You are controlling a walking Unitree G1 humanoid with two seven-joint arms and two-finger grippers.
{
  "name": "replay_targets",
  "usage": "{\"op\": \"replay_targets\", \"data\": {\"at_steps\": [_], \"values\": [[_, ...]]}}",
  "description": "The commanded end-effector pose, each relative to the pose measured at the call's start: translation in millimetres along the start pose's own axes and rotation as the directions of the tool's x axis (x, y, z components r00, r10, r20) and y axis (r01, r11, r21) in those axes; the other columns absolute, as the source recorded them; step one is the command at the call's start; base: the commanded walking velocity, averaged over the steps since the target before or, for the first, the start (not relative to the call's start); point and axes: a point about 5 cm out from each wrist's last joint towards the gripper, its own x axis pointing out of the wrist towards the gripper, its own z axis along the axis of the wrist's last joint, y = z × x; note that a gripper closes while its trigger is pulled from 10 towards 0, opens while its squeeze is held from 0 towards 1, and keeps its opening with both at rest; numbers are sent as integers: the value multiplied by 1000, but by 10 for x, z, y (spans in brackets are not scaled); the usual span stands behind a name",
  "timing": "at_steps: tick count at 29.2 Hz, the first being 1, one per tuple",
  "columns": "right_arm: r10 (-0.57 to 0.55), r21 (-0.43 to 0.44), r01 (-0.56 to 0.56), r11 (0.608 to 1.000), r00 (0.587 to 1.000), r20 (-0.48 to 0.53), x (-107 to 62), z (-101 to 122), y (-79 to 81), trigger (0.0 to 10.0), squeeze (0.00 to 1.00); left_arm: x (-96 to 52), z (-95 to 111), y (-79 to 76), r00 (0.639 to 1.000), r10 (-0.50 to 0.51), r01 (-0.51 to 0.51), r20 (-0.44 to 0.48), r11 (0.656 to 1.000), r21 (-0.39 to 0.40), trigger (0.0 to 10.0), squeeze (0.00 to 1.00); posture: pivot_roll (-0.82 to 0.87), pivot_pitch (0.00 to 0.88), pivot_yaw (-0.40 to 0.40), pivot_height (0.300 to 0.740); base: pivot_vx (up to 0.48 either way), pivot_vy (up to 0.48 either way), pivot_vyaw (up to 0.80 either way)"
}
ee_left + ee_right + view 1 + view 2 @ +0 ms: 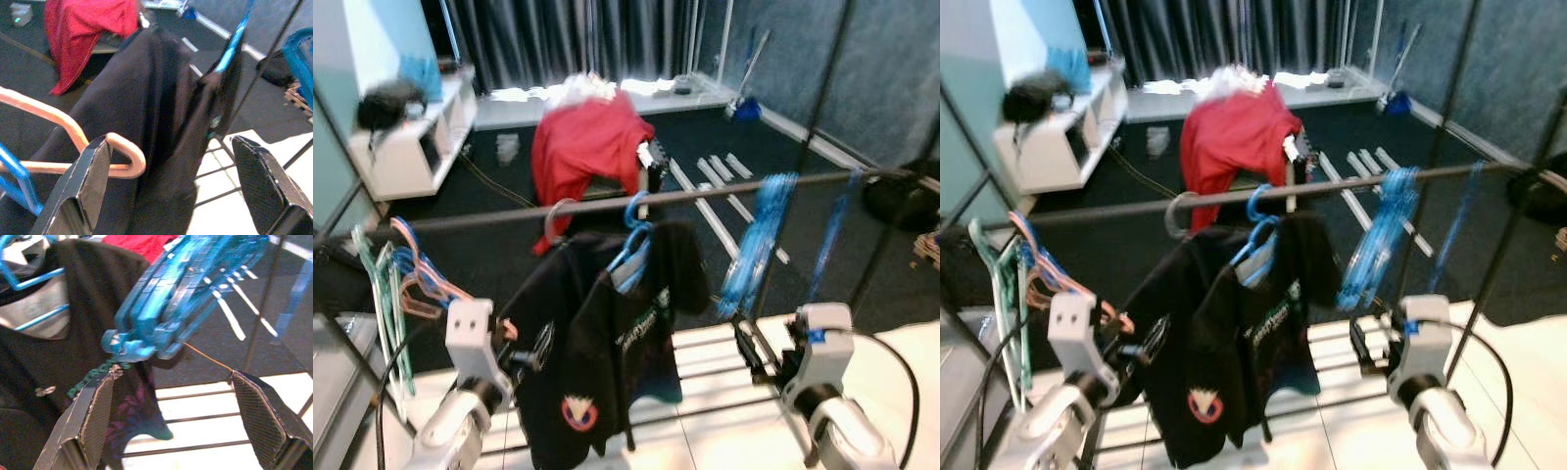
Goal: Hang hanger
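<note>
Holding both jaws wide open, I grip nothing: my left gripper (171,191) touches a pink hanger (73,132) beside black shirts (597,343) hung on the rail (705,193); right gripper (171,421) faces blue hangers (181,289).

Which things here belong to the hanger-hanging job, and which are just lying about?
Job:
rail
black shirts on blue hanger
bunch of blue hangers
pink hanger
left gripper, open
right gripper, open

Lying about:
red cloth
white shelf
curtains
slats on floor
</note>
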Motion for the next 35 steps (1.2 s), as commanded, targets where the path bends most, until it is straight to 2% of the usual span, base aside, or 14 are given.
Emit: {"op": "replay_targets", "data": {"at_steps": [1,7,10,14,15,16,17,19,21,23,26,29,31,35], "values": [[18,20,-18,1000,1000,-11,12,-23,54,10000,0,-5,92,186,995,94,-95,38,995,33,10000,0,-120,0,9,740,0,0,0],[10,21,-10,1000,1000,-10,8,-24,42,10000,0,-22,411,693,906,391,-418,163,886,199,10000,0,-125,0,16,740,0,0,0],[6,24,-6,1000,1000,-8,5,-25,43,10000,0,-131,821,1075,786,541,-613,299,744,264,10000,0,-125,0,16,740,0,0,0],[6,27,-6,1000,1000,-7,10,-22,47,10000,0,-45,912,1002,832,460,-536,310,810,237,10000,0,-120,0,23,740,0,0,0],[8,29,-8,1000,1000,-6,19,-19,56,10000,0,89,879,762,912,290,-365,289,896,253,10000,0,-121,0,24,740,0,0,0],[8,29,-8,1000,1000,-6,19,-19,56,10000,0,89,879,762,912,290,-365,289,896,253,10000,0,-121,0,24,740,0,0,0],[9,30,-8,1000,1000,-6,22,-20,61,10000,0,179,765,510,959,144,-203,244,950,238,10000,0,-126,0,25,740,0,0,0],[9,31,-9,999,1000,-6,24,-22,64,10000,0,224,689,334,975,45,-94,218,971,221,10000,0,-126,0,25,740,0,0,0],[9,31,-9,999,1000,-6,24,-22,64,10000,0,224,689,334,975,45,-94,218,971,221,10000,0,-126,0,25,740,0,0,0],[5,33,-5,999,1000,-7,23,-26,70,10000,0,263,393,-185,959,-277,261,57,946,193,10000,0,-146,0,37,740,0,0,0],[3,34,-3,999,1000,-7,21,-28,72,10000,0,266,275,-301,940,-341,336,-11,920,204,10000,0,-147,0,41,740,0,0,0],[1,38,0,999,1000,-6,18,-28,75,10000,0,289,219,-310,941,-335,336,-45,909,245,10000,0,-145,0,48,740,0,0,0],[-2,43,2,999,1000,-3,12,-26,80,10000,0,374,219,-123,980,-195,198,-44,914,355,10000,0,-144,0,51,740,0,0,0],[-3,45,3,999,1000,-2,8,-23,82,10000,0,402,225,-62,987,-154,156,-38,912,380,10000,0,-143,0,52,740,0,0,0]]}}
